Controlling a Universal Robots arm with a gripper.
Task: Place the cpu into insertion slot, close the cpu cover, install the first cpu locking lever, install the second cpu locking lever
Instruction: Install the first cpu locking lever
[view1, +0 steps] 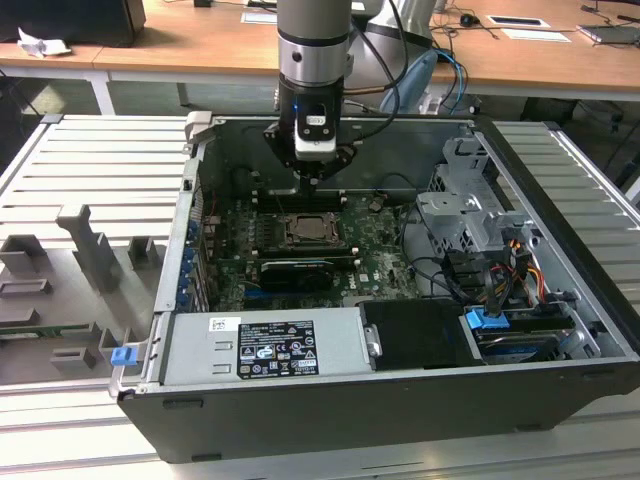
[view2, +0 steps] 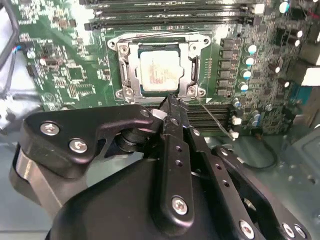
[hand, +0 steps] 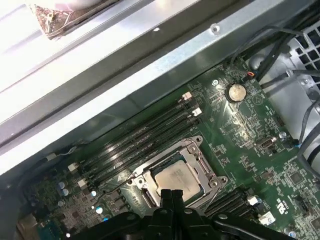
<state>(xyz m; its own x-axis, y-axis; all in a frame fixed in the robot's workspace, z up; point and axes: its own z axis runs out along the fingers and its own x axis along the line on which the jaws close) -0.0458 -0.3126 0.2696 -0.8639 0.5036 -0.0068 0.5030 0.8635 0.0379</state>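
- Cpu (view2: 159, 70) lies deep inside the big computer case (view1: 400, 415), which is open on top. The case also holds a green board (view1: 385, 240), a silver power box (view1: 340, 345), a metal drive cage (view1: 465, 205) and bunches of cables (view1: 500, 270).
- Beside the case, on the exterior view's left, a grey tray (view1: 60, 300) holds blocky grey shapes.
- The gripper (view1: 312, 180) hangs over the green board with its tip near the slot's edge. Its jaws are pressed together and hold nothing.
- The insertion slot (view2: 115, 44) holds the cpu, which sits flat with its silver top up.
- The cpu cover (view2: 129, 67) looks folded down around the chip.
- A thin wire lever (view2: 215, 117) sticks out from one corner of the slot and does not look hooked down. So the step in hand seems to be a locking lever. To do it well, the closed tip should push only on the wire. It should go slowly and stay off the chip and the tiny parts on the board until the wire slips under its hook.
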